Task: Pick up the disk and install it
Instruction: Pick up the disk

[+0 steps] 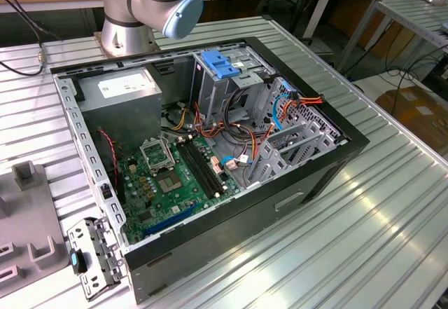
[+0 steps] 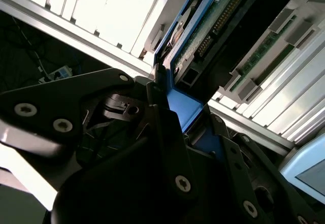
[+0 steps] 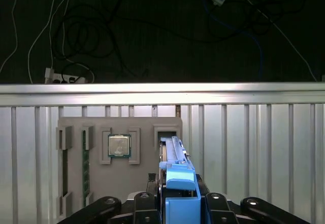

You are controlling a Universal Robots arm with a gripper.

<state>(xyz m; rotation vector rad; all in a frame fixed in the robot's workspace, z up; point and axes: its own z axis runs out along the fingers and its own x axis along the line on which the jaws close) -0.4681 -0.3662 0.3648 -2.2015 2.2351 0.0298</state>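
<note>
The disk (image 3: 172,155) hangs on edge in my gripper above a grey holder plate (image 3: 147,125), its blue plastic carrier (image 3: 181,188) toward the camera. My gripper (image 3: 175,197) straddles the carrier, a black finger on each side, and looks shut on it. In the second wrist view the gripper (image 2: 188,117) clamps the blue carrier (image 2: 184,104), and the disk's green circuit board (image 2: 213,26) runs away from the fingers. In the exterior view the open computer case (image 1: 329,172) lies on the table, with the arm's base (image 1: 129,32) behind it.
The holder plate carries a processor chip (image 3: 119,145) and memory sticks (image 3: 85,165). Inside the case are a power supply (image 1: 126,88), a motherboard (image 1: 168,176), a metal bay with a blue latch (image 1: 220,64) and loose cables (image 1: 238,130). The table edge (image 3: 162,88) lies just beyond the plate.
</note>
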